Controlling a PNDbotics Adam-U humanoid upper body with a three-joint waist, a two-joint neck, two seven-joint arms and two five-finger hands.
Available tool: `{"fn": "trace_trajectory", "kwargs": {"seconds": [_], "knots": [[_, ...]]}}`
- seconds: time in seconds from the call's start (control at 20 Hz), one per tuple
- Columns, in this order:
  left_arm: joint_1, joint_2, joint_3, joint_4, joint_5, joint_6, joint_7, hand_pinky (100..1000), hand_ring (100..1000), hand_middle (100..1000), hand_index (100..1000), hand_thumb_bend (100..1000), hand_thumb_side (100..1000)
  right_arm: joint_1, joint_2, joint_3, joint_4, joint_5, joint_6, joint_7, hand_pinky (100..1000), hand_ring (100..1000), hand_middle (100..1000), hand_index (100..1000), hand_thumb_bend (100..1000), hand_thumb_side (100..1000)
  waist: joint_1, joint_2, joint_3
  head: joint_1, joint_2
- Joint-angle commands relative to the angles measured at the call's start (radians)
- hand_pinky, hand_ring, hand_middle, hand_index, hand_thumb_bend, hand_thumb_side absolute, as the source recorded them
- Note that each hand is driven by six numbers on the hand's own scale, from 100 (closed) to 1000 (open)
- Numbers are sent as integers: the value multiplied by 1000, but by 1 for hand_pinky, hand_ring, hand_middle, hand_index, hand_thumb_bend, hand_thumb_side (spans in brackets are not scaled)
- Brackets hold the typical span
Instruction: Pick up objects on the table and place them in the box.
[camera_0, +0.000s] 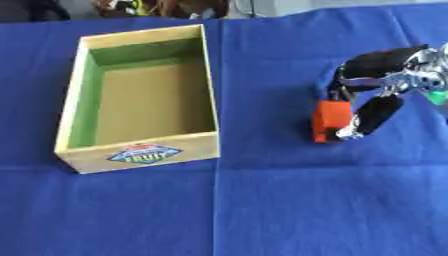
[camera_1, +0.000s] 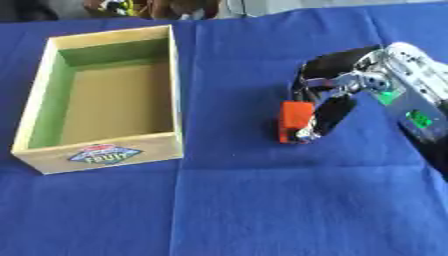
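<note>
A wooden box (camera_0: 140, 95), open-topped and labelled on its near wall, sits at nine o'clock on the blue-draped surface (camera_0: 262, 210), apparently empty and ready to receive. At three o'clock the robot's right hand (camera_1: 337, 85) has its fingers (camera_1: 325, 114) curled around an orange block (camera_1: 293, 120), a hold that looks meant for lifting it. Bare cloth lies between block and box; nothing seems to bar the way. The left hand is unseen.

Right hand (camera_1: 337, 95) reaching in from the right edge, fingers and thumb curled downward in a pinch, silver wrist angled toward the upper right.
</note>
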Motion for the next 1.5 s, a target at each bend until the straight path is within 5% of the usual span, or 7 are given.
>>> {"fn": "trace_trajectory", "kwargs": {"seconds": [0.05, 0.45, 0.75, 1.5], "knots": [[-8, 11, -2, -18, 0, -2, -6, 687, 705, 734, 812, 100, 1000, -12, -23, -8, -17, 25, 7, -28, 523, 568, 449, 616, 433, 622, -2, -19, 0, -5, -10], [-7, 8, 0, -18, 2, -1, -4, 684, 703, 732, 810, 100, 1000, -6, -14, 0, 8, 3, 18, -54, 454, 539, 467, 588, 370, 553, -2, -17, 3, -8, -11], [-10, 7, -3, -18, 3, -1, -6, 680, 700, 729, 808, 100, 1000, -9, -9, -3, 22, -22, 53, -79, 396, 504, 430, 532, 106, 380, -3, -16, 3, -10, -14], [-9, 11, -4, -18, 4, -1, -9, 673, 697, 724, 805, 100, 1000, -61, 1, -41, -20, -38, 113, -182, 343, 475, 369, 412, 100, 286, -10, -31, 2, -12, -15]]}}
